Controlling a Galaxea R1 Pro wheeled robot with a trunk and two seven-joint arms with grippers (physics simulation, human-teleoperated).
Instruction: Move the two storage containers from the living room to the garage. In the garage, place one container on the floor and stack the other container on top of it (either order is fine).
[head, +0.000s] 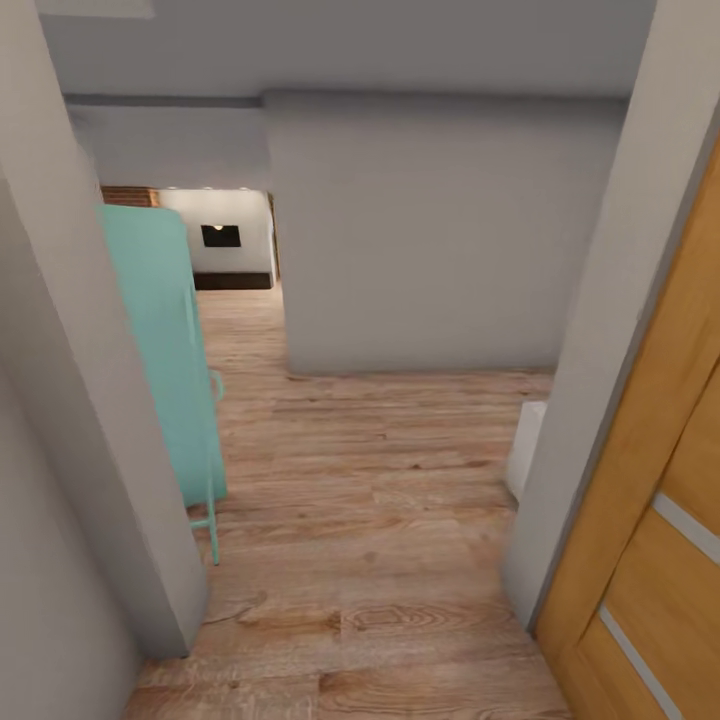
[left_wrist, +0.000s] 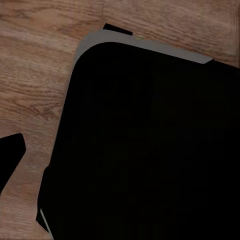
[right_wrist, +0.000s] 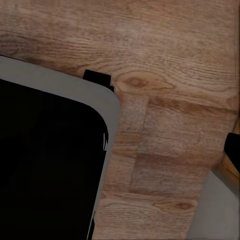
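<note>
The living room (head: 215, 235) is seen only as a bright slice far down the passage: a pale wall with a dark rectangular opening, a dark strip at its foot, and a bit of brickwork (head: 130, 196) at the edge. Most of that room is cut off by the grey walls, and nothing orange-red can be made out in the slice

Nearer, the light wood-plank floor (head: 370, 520) runs through a hallway. A mint-green panel on thin legs (head: 165, 350) stands along one side, half hidden behind a grey wall corner (head: 90, 440). A grey block of wall (head: 430, 240) closes the middle of the view. On the other side a wooden door with pale inset strips (head: 660, 520) is cropped by the picture edge, and a small white object (head: 525, 448) peeks from behind the door frame, too cut off to identify

In the left wrist view a large black body with a grey rim (left_wrist: 150, 150) covers most of the planks below; a dark sliver (left_wrist: 10, 160) sits at the edge. The right wrist view shows a similar black, grey-rimmed shape (right_wrist: 45, 165) over the floor. How far either end effector is open, or whether it holds anything, I cannot tell
</note>
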